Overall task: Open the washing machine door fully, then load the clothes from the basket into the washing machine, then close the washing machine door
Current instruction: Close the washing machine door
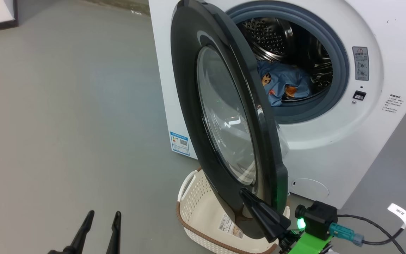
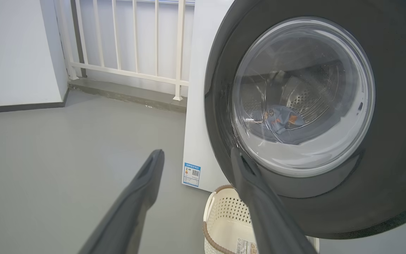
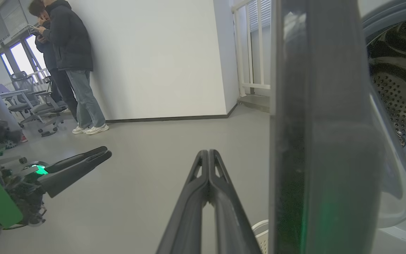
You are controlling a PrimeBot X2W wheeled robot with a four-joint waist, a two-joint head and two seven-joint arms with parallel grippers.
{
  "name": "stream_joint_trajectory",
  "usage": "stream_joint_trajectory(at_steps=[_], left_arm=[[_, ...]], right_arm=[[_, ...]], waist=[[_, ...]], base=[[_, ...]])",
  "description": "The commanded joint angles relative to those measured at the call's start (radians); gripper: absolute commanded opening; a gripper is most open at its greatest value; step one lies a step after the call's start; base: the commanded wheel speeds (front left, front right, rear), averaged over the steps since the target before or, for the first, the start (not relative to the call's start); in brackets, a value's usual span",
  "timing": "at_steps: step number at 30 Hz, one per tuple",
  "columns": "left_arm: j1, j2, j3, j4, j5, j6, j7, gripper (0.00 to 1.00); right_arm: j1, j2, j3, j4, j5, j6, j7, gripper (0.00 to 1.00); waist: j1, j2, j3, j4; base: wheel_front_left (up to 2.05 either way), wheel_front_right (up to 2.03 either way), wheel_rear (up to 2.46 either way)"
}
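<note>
Step in hand, as judged: closing the door, since the load is already inside.

The right gripper is seen with its fingers pressed together and nothing pinched. The tip is set low against the outer black rim of the washing machine door; actual contact cannot be confirmed. The left gripper is seen with fingers spread and nothing held, low over the floor and well apart from the door.

The basket is noted on the floor under the door's lower edge, just beside the washing machine. Its bottom label is bare, so it is taken as emptied.

The door is found roughly half open, hinged at the left of the opening. Behind it, the clothes are seen low in the drum, inside the grey gasket.

Recommended:
- The push is best applied on the rim near the free edge, not on the glass.
- The arc should be followed smoothly.
- Clearance over the basket rim should be watched.
- The gasket should be checked for trapped cloth.
- Pressure should be held until the latch is caught.
</note>
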Motion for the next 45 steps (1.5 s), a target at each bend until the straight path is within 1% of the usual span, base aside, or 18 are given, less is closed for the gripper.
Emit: stream_joint_trajectory(at_steps=[1, 5, 10, 16, 25, 26, 30, 35, 39, 45], left_arm=[[-0.048, 0.012, 0.027, -0.022, -0.008, -0.003, -0.012, 1.00], [-0.046, 0.016, 0.024, -0.024, -0.007, -0.003, -0.012, 1.00], [-0.047, 0.019, 0.021, -0.026, -0.006, -0.003, -0.012, 1.00], [-0.047, 0.021, 0.017, -0.031, -0.004, -0.003, -0.012, 1.00], [-0.062, 0.020, 0.014, -0.044, -0.002, -0.003, -0.012, 1.00], [-0.062, 0.020, 0.014, -0.044, -0.002, -0.003, -0.012, 1.00], [-0.077, 0.011, 0.018, -0.056, 0.002, -0.003, -0.012, 1.00], [-0.094, -0.003, 0.025, -0.074, 0.007, -0.003, -0.012, 1.00], [-0.112, -0.014, 0.026, -0.090, 0.011, -0.003, -0.012, 1.00], [-0.144, -0.026, 0.021, -0.106, 0.015, -0.003, -0.012, 1.00]], right_arm=[[-0.041, 0.000, 0.021, -0.010, 0.014, 0.009, -0.005, 0.00], [-0.052, -0.002, 0.018, 0.018, 0.021, 0.009, -0.005, 0.00], [-0.056, -0.009, -0.020, 0.029, 0.020, 0.009, -0.005, 0.00], [-0.046, -0.024, -0.089, 0.029, 0.010, 0.009, -0.005, 0.00], [-0.051, -0.054, -0.226, 0.015, -0.013, 0.009, -0.005, 0.00], [-0.051, -0.054, -0.226, 0.015, -0.013, 0.009, -0.005, 0.00], [-0.079, -0.076, -0.286, 0.009, -0.011, 0.009, -0.005, 0.00], [-0.136, -0.111, -0.326, 0.015, 0.005, 0.009, -0.005, 0.00], [-0.208, -0.151, -0.339, 0.033, 0.025, 0.009, -0.005, 0.00], [-0.332, -0.221, -0.332, 0.067, 0.049, 0.009, -0.005, 0.00]], waist=[[0.0000, 0.0000, 0.002, 0.000], [0.0000, 0.0000, 0.008, -0.004], [0.0000, 0.0000, 0.019, -0.011], [0.0000, 0.0000, 0.037, -0.018], [0.0000, 0.0000, 0.093, -0.024], [0.0000, 0.0000, 0.093, -0.024], [0.0000, 0.0000, 0.136, -0.028], [0.0000, 0.0000, 0.196, -0.038], [0.0000, 0.0000, 0.250, -0.047], [0.0000, 0.0000, 0.326, -0.052]], base=[[0.00, 0.00, 0.00], [0.00, 0.00, 0.00], [0.00, 0.00, 0.00], [0.00, 0.00, 0.00], [0.00, 0.00, 0.00], [0.00, 0.00, 0.00], [0.00, 0.00, 0.00], [0.00, 0.00, 0.00], [0.00, 0.00, 0.00], [0.00, 0.00, 0.00]])
